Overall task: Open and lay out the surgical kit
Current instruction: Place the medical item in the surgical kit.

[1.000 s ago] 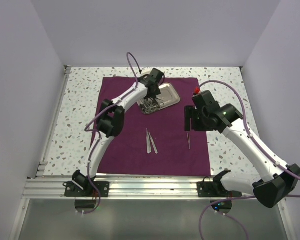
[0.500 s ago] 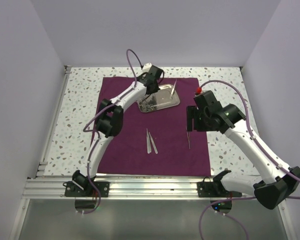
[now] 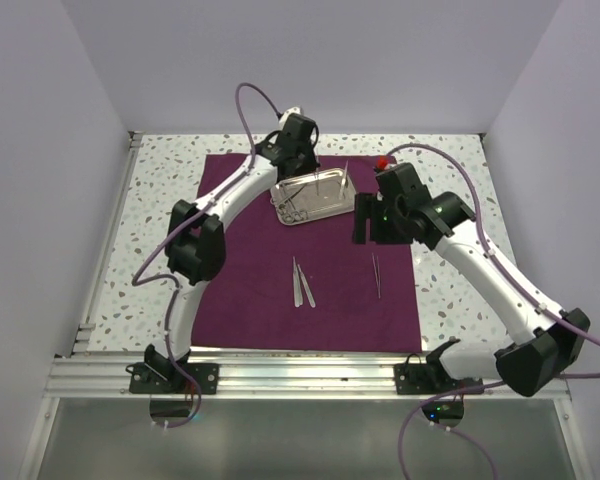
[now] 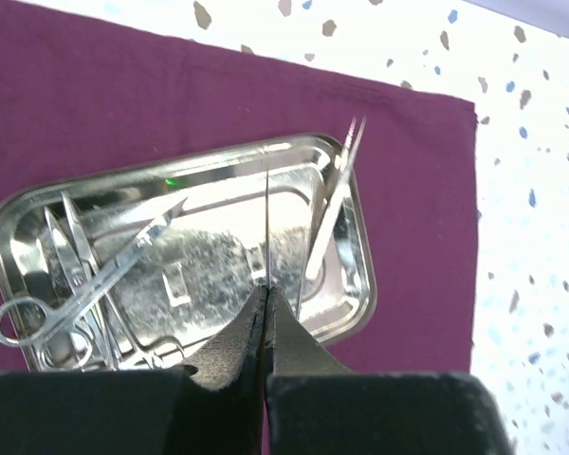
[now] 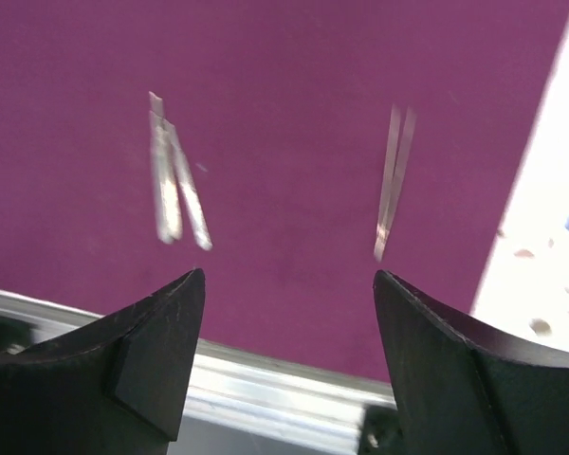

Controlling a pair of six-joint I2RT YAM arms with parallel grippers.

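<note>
Left gripper (image 4: 267, 301), pinching a thin steel tool (image 4: 267, 223) over the far-edge tray (image 4: 152, 163), should lift straight; right gripper (image 5: 286, 277) hangs spread open.

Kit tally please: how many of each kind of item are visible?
Cloth wrap: 1
Steel tray: 1
Scissors: at least 2, in the tray
Tweezers: 4, apparently: two together and one apart on the cloth, one leaning on the tray rim
Thin steel piece in the shut left gripper: 1
Total: at least 9; the heap in the tray cannot be counted.
</note>
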